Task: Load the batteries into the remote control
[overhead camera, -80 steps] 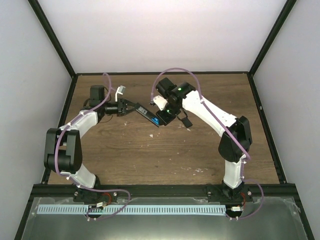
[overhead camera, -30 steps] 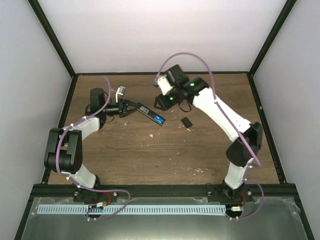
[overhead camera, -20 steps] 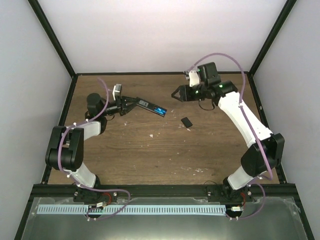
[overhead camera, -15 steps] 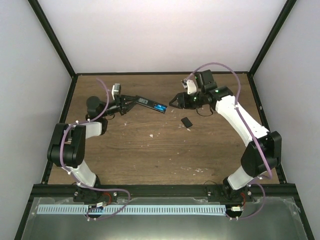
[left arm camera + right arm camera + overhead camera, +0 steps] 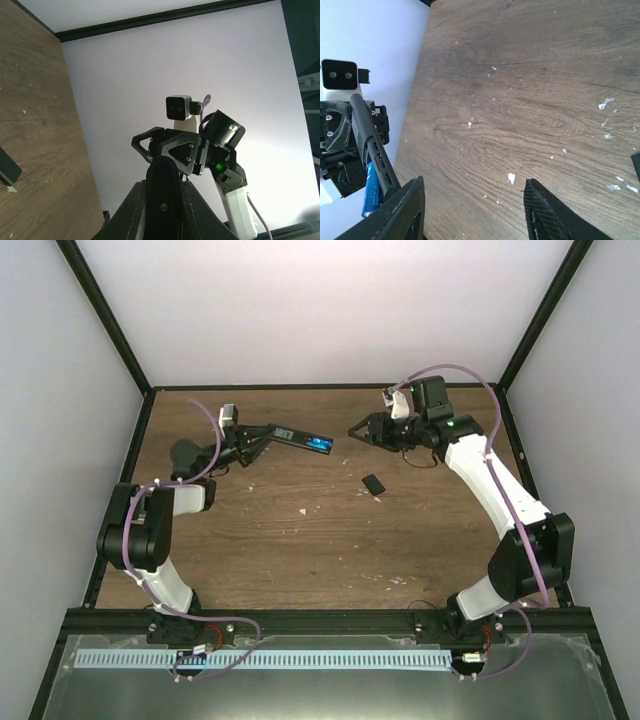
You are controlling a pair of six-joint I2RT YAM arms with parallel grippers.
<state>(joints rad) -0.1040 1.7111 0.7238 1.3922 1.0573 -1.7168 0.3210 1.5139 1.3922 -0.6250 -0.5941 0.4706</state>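
My left gripper [image 5: 258, 436] is shut on one end of the remote control [image 5: 295, 438], a slim black bar held above the table at the back left. Bright-blue batteries [image 5: 320, 444] sit in its far end. In the left wrist view the remote [image 5: 164, 200] stands end-on between my fingers. In the right wrist view the remote [image 5: 372, 145] and a blue battery [image 5: 371, 194] show at the left. My right gripper [image 5: 357, 431] is open and empty, a short way right of the remote's battery end.
A small black cover piece [image 5: 373, 484] lies on the wooden table [image 5: 330, 540] below the right gripper; its corner shows in the right wrist view [image 5: 636, 165]. Black frame posts and pale walls close in the table's back and sides.
My left gripper has lifted the remote and swung its battery end back and slightly right. My right gripper has let go of the remote's end, pulled away to the right and now points at it, open.
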